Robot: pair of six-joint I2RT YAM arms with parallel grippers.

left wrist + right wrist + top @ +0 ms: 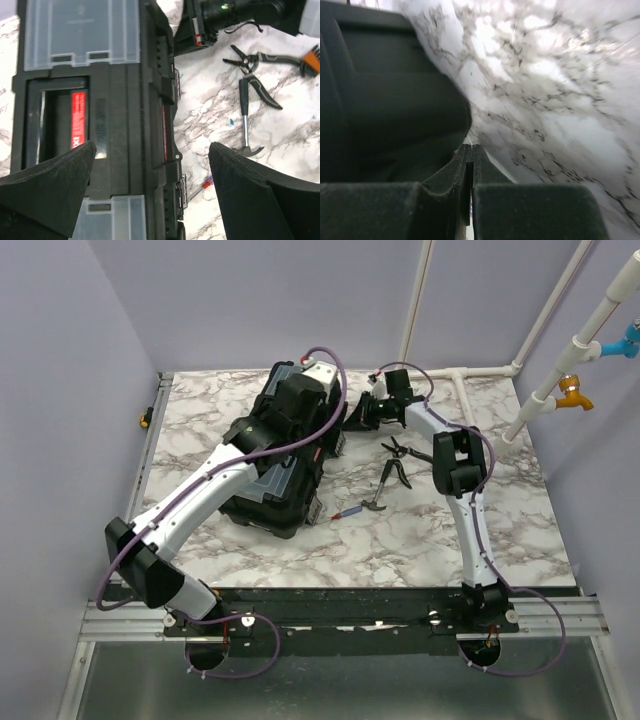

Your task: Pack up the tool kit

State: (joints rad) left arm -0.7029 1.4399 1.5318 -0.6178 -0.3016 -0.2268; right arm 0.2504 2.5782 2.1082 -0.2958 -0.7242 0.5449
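The black toolbox point(268, 502) lies on the marble table, lid side up. The left wrist view shows its grey translucent lid compartments point(82, 30) and the red label point(78, 120). My left gripper point(285, 430) hovers over the lid, open wide and empty, with one finger point(45, 195) at each lower corner of its view. My right gripper point(352, 420) is shut and empty, low on the table against the toolbox's right side point(385, 100); it also shows in the left wrist view point(197, 37). Pliers point(398, 449), a hammer point(385, 485) and a screwdriver point(348, 512) lie right of the box.
White pipes point(470, 375) run along the table's back right edge and up the wall. In the left wrist view the pliers point(255, 57), a second black-handled tool point(262, 90), the hammer point(245, 120) and an orange handle point(312, 60) lie close together.
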